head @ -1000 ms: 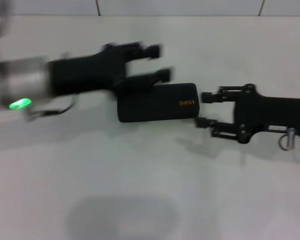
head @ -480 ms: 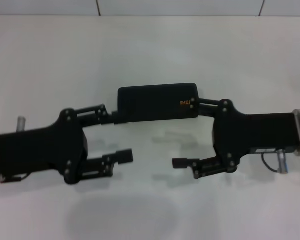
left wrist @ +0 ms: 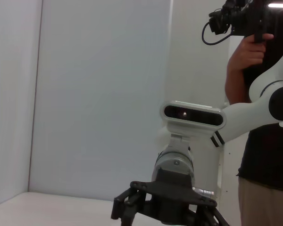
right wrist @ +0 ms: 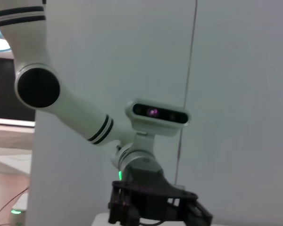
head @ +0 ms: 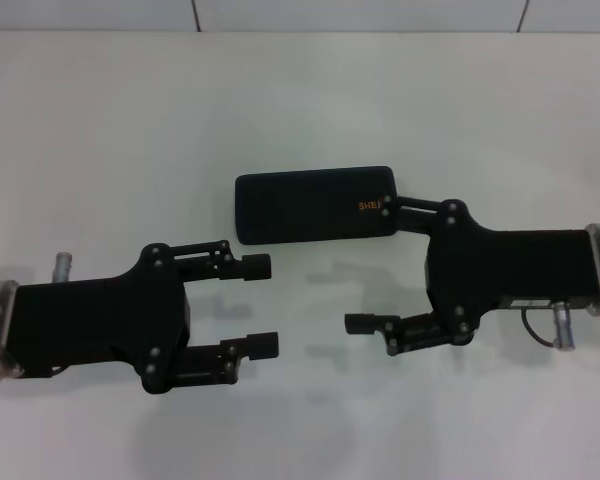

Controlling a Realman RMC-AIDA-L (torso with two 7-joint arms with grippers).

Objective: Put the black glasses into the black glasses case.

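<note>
My left gripper (head: pixel 260 305) has drawn nearer me off the black glasses case (head: pixel 315 204); right gripper (head: pixel 380 265) hovers above its lettered end. Both jaws open. Case closed, glasses unseen: lift lid first.

Matte black left end effector (head: pixel 263 305) and right end effector (head: pixel 371 266), silver-screwed, on silvery wrist cuffs.

- A robot test room or lab, not a home.
- Bare white worktop (head: pixel 100 120) under both arms.
- Plain white wall panels (left wrist: pixel 104 94) behind the robot.
- A person (left wrist: pixel 266 155) stands by the robot's arm, holding a camera rig (left wrist: pixel 245 19).
</note>
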